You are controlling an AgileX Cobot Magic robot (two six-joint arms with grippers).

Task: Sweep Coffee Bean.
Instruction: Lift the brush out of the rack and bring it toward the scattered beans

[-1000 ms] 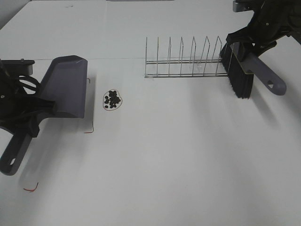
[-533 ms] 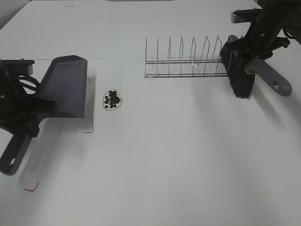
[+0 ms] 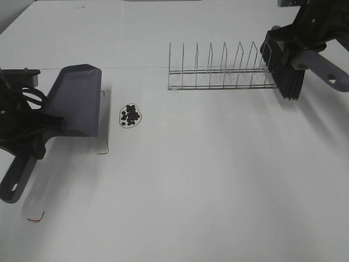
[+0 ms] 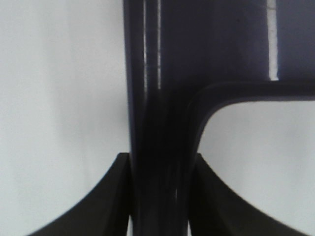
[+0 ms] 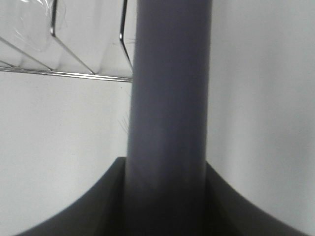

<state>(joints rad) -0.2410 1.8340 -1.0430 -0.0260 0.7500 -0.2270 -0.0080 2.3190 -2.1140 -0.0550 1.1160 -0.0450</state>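
Note:
The coffee beans (image 3: pixel 131 115) lie in a small dark cluster on the white table, just right of the grey-purple dustpan (image 3: pixel 76 101). My left gripper (image 3: pixel 32 134) is shut on the dustpan's handle (image 4: pixel 160 123), with the blade held at a tilt and pointing toward the beans. My right gripper (image 3: pixel 305 41) is shut on the grey handle (image 5: pixel 170 98) of a brush with black bristles (image 3: pixel 283 68). It holds the brush lifted at the right end of the wire rack, far from the beans.
A wire dish rack (image 3: pixel 218 71) stands at the back, between the beans and the brush; its wires show in the right wrist view (image 5: pixel 64 54). Thin red marks (image 3: pixel 36 218) lie on the table near the front left.
My right gripper has lifted the brush up and back toward the far right corner, tilting it. The left gripper, dustpan and beans have not moved.

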